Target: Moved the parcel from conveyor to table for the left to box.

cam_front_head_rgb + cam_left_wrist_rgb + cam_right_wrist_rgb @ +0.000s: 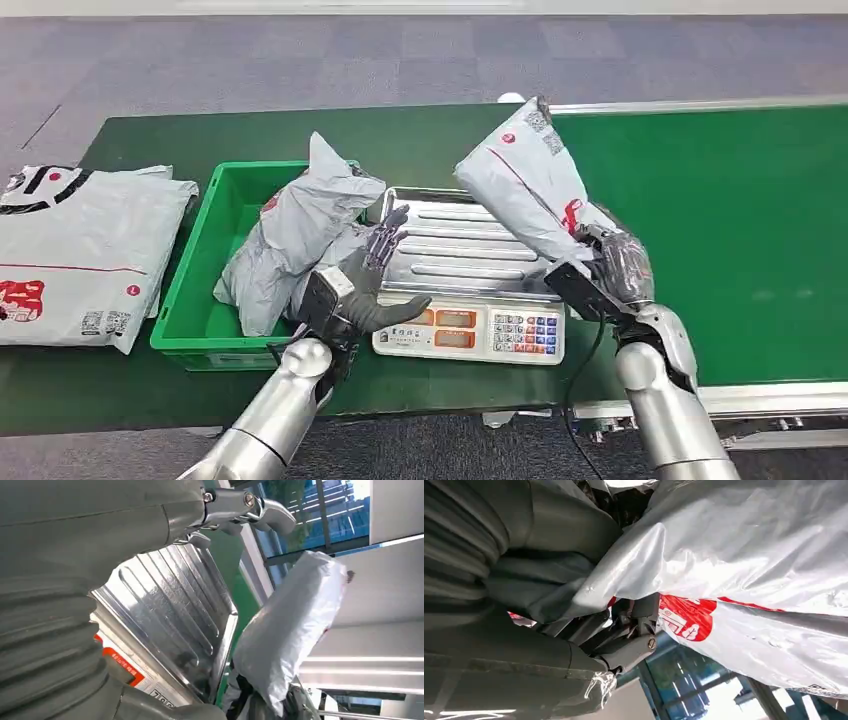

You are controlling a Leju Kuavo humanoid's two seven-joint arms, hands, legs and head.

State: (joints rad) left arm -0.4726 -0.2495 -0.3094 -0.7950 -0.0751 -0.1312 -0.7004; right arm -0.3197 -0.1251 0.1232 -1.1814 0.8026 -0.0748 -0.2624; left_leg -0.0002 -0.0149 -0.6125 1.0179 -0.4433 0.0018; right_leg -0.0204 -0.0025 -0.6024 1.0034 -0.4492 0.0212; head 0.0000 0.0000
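Parcel (pixel 530 185) looks light, soft and slippery, so keep your hold low at its bunched end. Your right hand's fingers (pixel 612 262) grip it there, parcel tilted up above the scale (pixel 470 290). Your left hand (pixel 365 285) hovers with fingers apart, holding nothing, beside the green bin (pixel 195 290).

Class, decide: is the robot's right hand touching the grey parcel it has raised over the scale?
Touching. In the right wrist view the right hand has its fingers wrapped around the grey parcel; the head view shows it gripping the lower end.

Green table (pixel 130 395) carries green bin (pixel 200 290), scale (pixel 470 325), flat mailers (pixel 80 250).
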